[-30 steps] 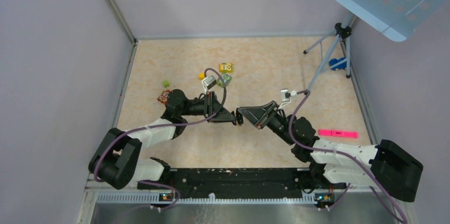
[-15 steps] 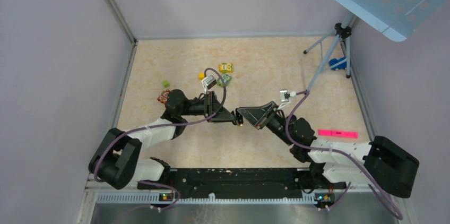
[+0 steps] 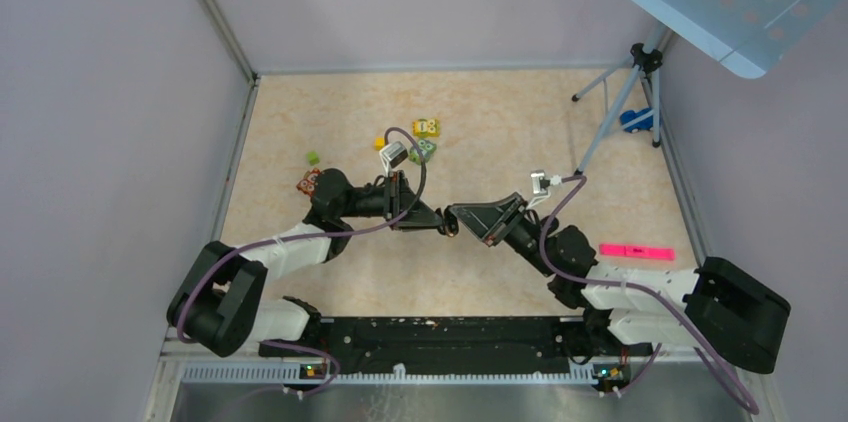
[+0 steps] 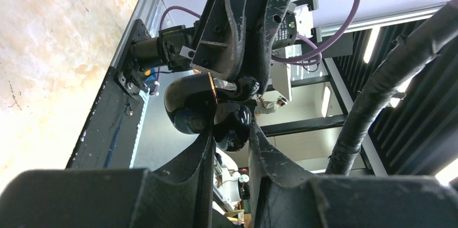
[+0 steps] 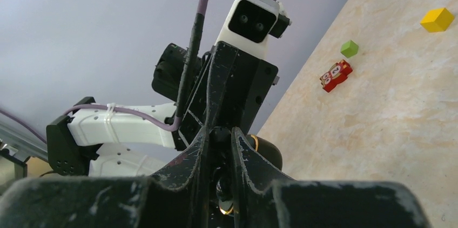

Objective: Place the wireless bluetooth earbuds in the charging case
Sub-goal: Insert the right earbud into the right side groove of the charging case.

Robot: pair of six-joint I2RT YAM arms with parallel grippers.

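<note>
Left pincer [image 4: 229,131] is squeezed shut on the charging case [image 4: 186,106], up in the air over the middle of the table [image 3: 500,142]. Right pincer [image 5: 220,141] is nose to nose with it, closed on what looks like one tiny black earbud [image 4: 247,84], right beside the open case.

I think the case is hard, shiny and slippery, and not heavy. It is best held by the sides of the bottom half, so the lid can swing. The earbud looks very light and smooth. It could pop out of a pinch, so hold it across its middle.

I count one case and one earbud. The other earbud I cannot find; it may be hidden.

Farther off, one pink strip [image 3: 636,252] lies near the right edge. Five toy blocks [image 3: 426,127] sit toward the far left side.
</note>
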